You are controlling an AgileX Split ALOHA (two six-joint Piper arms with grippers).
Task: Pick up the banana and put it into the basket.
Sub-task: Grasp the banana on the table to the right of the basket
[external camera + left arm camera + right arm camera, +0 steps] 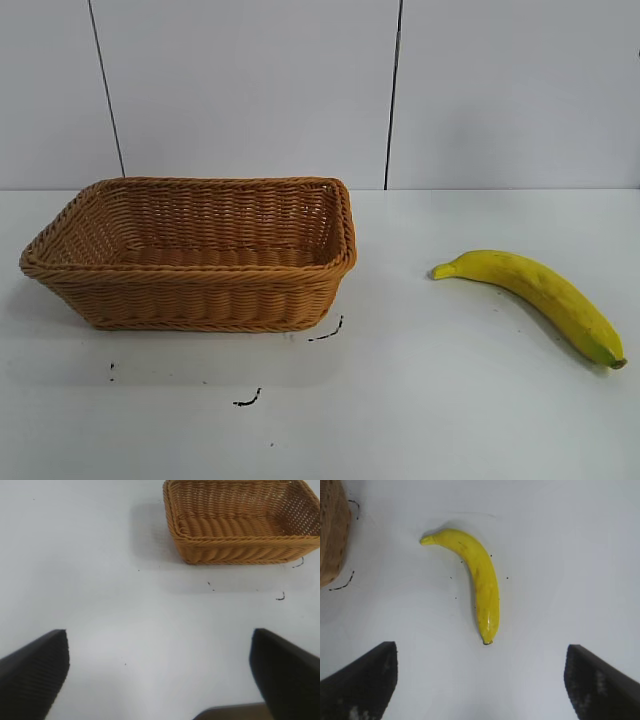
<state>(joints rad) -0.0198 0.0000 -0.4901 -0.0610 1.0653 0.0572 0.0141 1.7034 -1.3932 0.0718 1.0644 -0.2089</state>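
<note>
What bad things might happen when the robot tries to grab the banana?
1. The banana is curved and smooth, and the open right gripper has not reached it; a grip near the thin tip might let it slip or spin away.
2. It lies apart from the basket on the table, so a loose hold might drop it on the way.
3. The basket's rim stands high; a low carry might bump it.

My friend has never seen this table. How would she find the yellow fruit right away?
Look at the white table first, then find the big brown woven basket on it. Out on the bare tabletop, on the right arm's side of the basket and not touching it, lies the banana. It is the only yellow thing there, long and curved, while the basket is boxy and tan.
</note>
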